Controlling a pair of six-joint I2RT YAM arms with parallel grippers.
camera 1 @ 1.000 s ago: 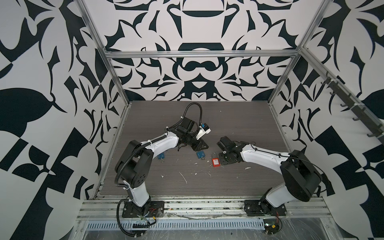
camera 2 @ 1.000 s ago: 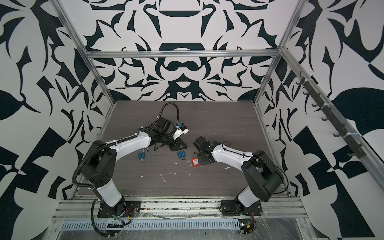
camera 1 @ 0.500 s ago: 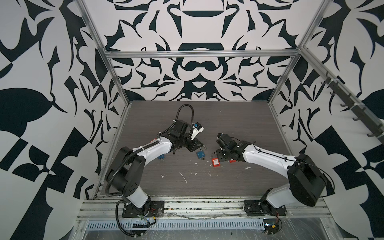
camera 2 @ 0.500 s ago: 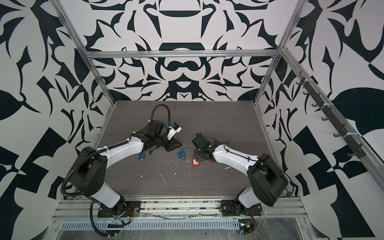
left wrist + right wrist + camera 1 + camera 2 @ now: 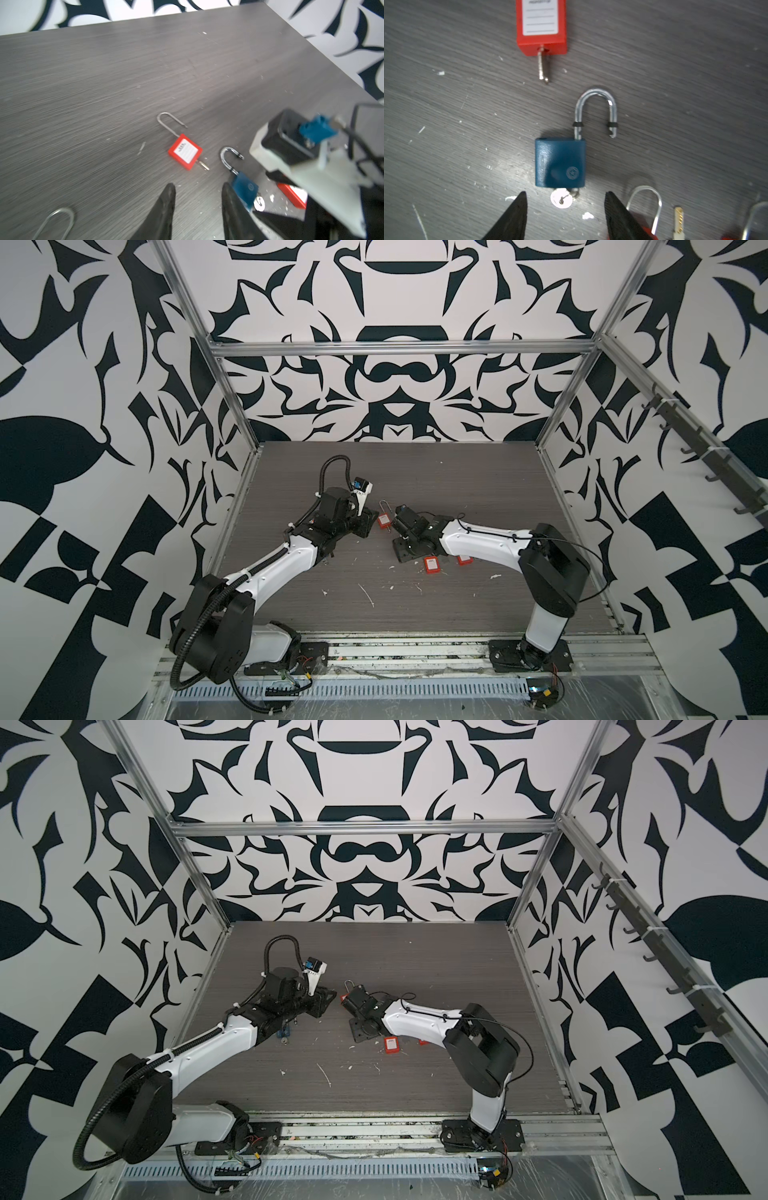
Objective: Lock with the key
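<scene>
Both fingers of the right pincer (image 5: pixel 566 194) stand apart and hold nothing. Just in front of the gap between them is a small silver key (image 5: pixel 561 199), at the bottom end of the blue lock (image 5: pixel 560 162). The lock lies flat on the gray counter (image 5: pixel 446 114) with its loop open. The left pincer (image 5: pixel 198 187) is apart too, empty, well above the counter. A red lock (image 5: pixel 542 25) lies a little farther on.

Grey wood-grain table (image 5: pixel 446 104): blue padlock (image 5: pixel 560 163) shackle open, key (image 5: pixel 561 200) in; red padlocks (image 5: pixel 542 27); white flecks (image 5: pixel 365 593).
</scene>
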